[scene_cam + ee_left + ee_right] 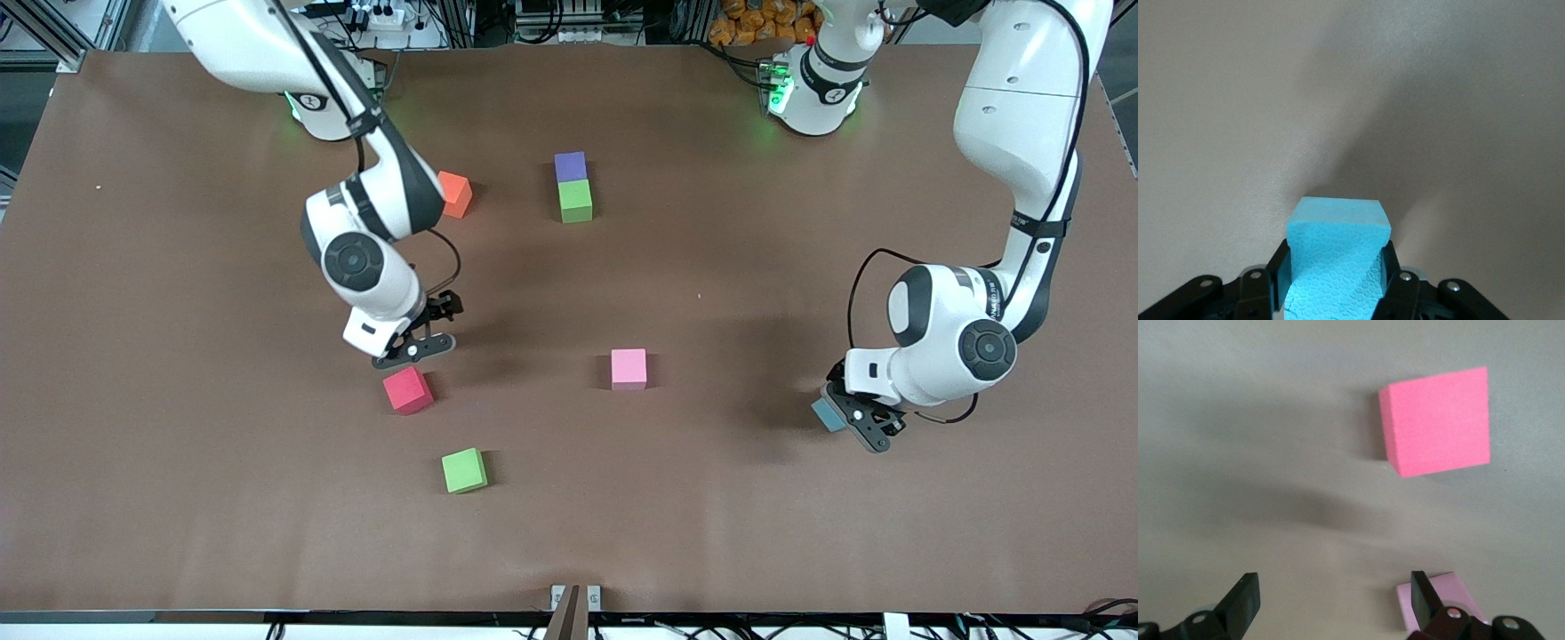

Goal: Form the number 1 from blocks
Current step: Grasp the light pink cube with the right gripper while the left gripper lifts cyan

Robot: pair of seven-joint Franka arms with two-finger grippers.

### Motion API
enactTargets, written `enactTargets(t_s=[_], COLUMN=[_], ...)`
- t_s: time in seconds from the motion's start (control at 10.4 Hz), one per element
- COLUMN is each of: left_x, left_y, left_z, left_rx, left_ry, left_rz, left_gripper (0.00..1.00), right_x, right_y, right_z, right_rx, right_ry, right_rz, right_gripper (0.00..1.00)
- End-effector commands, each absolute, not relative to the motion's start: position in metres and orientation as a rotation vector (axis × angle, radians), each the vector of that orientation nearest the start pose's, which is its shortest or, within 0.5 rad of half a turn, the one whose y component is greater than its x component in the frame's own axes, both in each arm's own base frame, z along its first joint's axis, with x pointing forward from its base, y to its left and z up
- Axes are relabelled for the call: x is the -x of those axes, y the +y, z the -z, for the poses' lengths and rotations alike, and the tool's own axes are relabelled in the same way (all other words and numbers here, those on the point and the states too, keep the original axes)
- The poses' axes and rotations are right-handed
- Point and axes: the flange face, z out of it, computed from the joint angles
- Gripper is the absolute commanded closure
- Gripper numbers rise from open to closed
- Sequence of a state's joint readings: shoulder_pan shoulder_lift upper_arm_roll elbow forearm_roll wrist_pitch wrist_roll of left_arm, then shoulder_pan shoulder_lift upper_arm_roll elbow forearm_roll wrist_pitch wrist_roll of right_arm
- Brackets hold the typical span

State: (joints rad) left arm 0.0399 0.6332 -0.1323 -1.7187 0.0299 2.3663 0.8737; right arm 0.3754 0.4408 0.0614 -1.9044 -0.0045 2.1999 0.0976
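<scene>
The left end effector [855,420] pinches the sky blue block [1336,257] toward the left arm's end of the counter [178,498]. The right end effector [425,331], fingers spread, hangs over the red cube [408,390]. Purple block [571,166] touches a green block [576,201] mid-counter; nearer the camera's edge lie a pink block [629,369] and another green block [464,470]. An orange cube [455,194] sits toward the base edge.

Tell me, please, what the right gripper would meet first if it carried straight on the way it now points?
Probably bare table: the open right gripper points down beside the red cube, which lies just off its line, though depth is hard to judge.
</scene>
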Motion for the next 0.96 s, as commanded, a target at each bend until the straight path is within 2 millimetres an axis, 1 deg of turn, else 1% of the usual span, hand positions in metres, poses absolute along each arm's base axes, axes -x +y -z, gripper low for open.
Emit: enactTargets(t_s=[0.0,0.1,0.19,0.29,0.38,0.48,0.58,0.67,0.77,0.86], left_x=[-0.67,-0.669,-0.665,-0.659,-0.65,-0.637,-0.622,-0.605,-0.594,-0.581], left_y=[-0.053,-0.06,-0.072,-0.092,-0.121,-0.15,-0.186,-0.218,-0.24,-0.261], left_z=[-0.225,-0.231,-0.237,-0.249,-0.257,-0.268,-0.277,-0.286,-0.295,-0.299], left_rx=[2.82,2.843,2.897,2.968,3.024,3.087,3.139,3.184,3.204,3.218], left_ry=[1.474,1.446,1.35,1.218,1.138,1.017,0.905,0.755,0.645,0.562], left_rz=[0.079,0.083,0.071,0.027,-0.023,-0.065,-0.106,-0.189,-0.232,-0.276], left_gripper=[1.0,1.0,1.0,1.0,1.0,1.0,1.0,1.0,1.0,1.0], right_x=[-0.546,-0.541,-0.537,-0.534,-0.529,-0.524,-0.518,-0.511,-0.504,-0.499], right_y=[0.231,0.214,0.198,0.189,0.187,0.186,0.184,0.182,0.181,0.18], right_z=[-0.241,-0.237,-0.23,-0.226,-0.226,-0.223,-0.219,-0.214,-0.21,-0.207], right_rx=[3.078,3.058,3.043,3.033,3.025,3.02,3.019,3.019,3.018,3.018], right_ry=[-0.661,-0.717,-0.757,-0.785,-0.811,-0.827,-0.83,-0.833,-0.836,-0.839], right_rz=[-0.271,-0.24,-0.238,-0.244,-0.242,-0.24,-0.235,-0.228,-0.223,-0.223], right_gripper=[0.0,0.0,0.0,0.0,0.0,0.0,0.0,0.0,0.0,0.0])
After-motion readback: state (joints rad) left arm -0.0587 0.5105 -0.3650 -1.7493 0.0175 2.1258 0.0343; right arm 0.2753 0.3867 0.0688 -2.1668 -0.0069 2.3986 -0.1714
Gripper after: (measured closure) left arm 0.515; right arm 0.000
